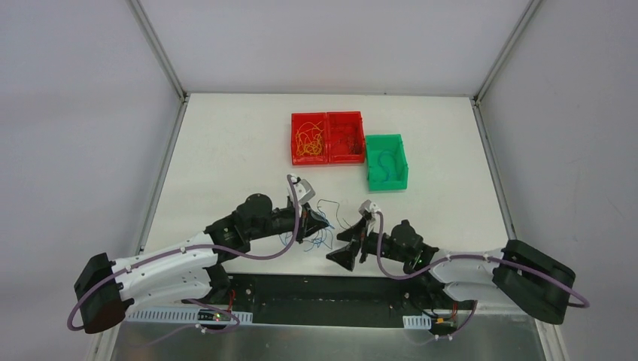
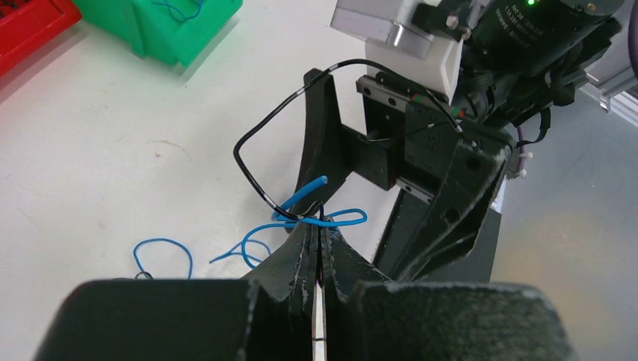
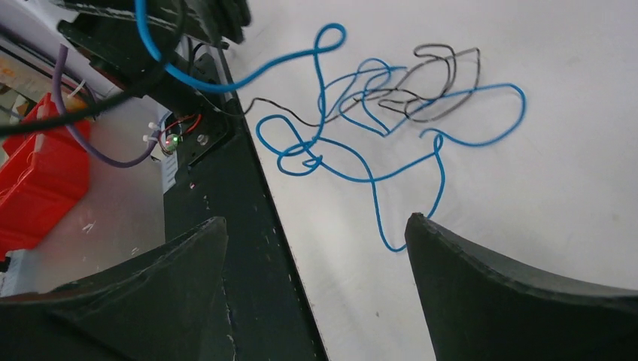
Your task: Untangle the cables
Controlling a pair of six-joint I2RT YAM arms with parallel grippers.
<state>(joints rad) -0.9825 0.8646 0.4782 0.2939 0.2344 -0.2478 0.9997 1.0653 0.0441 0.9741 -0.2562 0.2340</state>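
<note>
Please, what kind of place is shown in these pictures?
Probably a robot laboratory test cell: a white table enclosed by plain grey panels, two robot arms bolted at its near edge, and small plastic bins on it.

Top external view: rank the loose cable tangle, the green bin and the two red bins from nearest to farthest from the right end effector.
1. Cable tangle, just left of the right end effector.
2. Green bin, farther back, slightly right.
3. Red bin with dark wires and red bin with yellow-orange wires, side by side: too close to call.
</note>
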